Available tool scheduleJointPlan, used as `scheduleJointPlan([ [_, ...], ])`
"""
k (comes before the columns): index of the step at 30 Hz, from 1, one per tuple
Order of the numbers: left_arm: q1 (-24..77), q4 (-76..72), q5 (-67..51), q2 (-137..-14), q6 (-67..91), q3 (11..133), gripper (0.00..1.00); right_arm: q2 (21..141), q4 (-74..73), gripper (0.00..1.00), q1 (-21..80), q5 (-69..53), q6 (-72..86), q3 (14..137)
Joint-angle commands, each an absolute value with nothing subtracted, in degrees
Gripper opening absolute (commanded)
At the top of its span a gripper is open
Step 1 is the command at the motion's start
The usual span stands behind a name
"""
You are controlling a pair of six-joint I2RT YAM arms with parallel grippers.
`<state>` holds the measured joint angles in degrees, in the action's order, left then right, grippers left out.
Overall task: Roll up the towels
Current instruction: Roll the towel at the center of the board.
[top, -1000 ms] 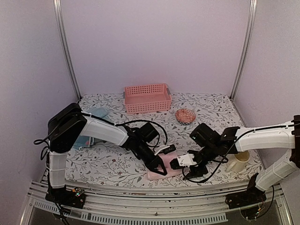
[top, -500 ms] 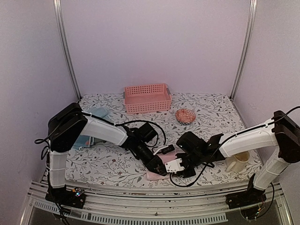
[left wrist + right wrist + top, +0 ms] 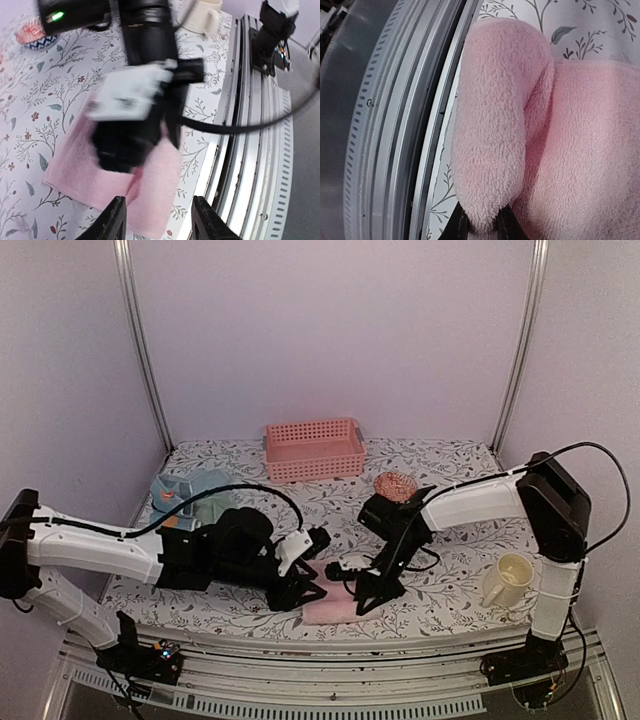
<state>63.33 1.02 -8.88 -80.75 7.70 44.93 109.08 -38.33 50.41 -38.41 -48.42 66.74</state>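
Closing in on the pink towel (image 3: 335, 612)

The right gripper (image 3: 482, 227) has swung inward since 1 second ago and now pinches a fold of the pink towel, well in front of the basket (image 3: 315, 448). The left gripper (image 3: 159, 205), fingers spread, holds nothing just beside it.

Overhead camera looking down from behind, both wrist cameras close up, all sharing the pink towel (image 3: 332, 612).

Left arm (image 3: 100, 550), right arm (image 3: 470, 505) flanking pink towel (image 3: 330, 608), tablecloth (image 3: 340, 505) open before basket (image 3: 314, 450)
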Motion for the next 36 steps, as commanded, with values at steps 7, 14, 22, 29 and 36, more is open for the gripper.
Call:
scheduleJointPlan([
  [7, 79.09, 0.64, 18.73, -86.22, -3.73, 44.21, 0.47, 133.38, -71.02, 0.12, 41.58, -56.75, -53.31, 89.72],
  [14, 79.63, -0.6, 22.86, -96.83, -14.06, 50.65, 0.52, 132.9, -69.57, 0.13, 41.58, -53.95, -51.87, 89.05],
  [22, 78.77, -1.99, 25.68, -105.53, -21.94, 54.89, 0.53, 132.24, -68.92, 0.13, 41.57, -53.37, -51.81, 88.43],
  [29, 77.88, 0.36, 23.39, -109.71, -21.23, 58.94, 0.35, 129.63, -68.76, 0.24, 41.62, -53.41, -51.54, 88.44],
  [36, 77.86, 11.89, 17.81, -109.43, -15.7, 62.54, 0.14, 116.42, -70.47, 0.5, 39.11, -53.51, -53.37, 85.73],
])
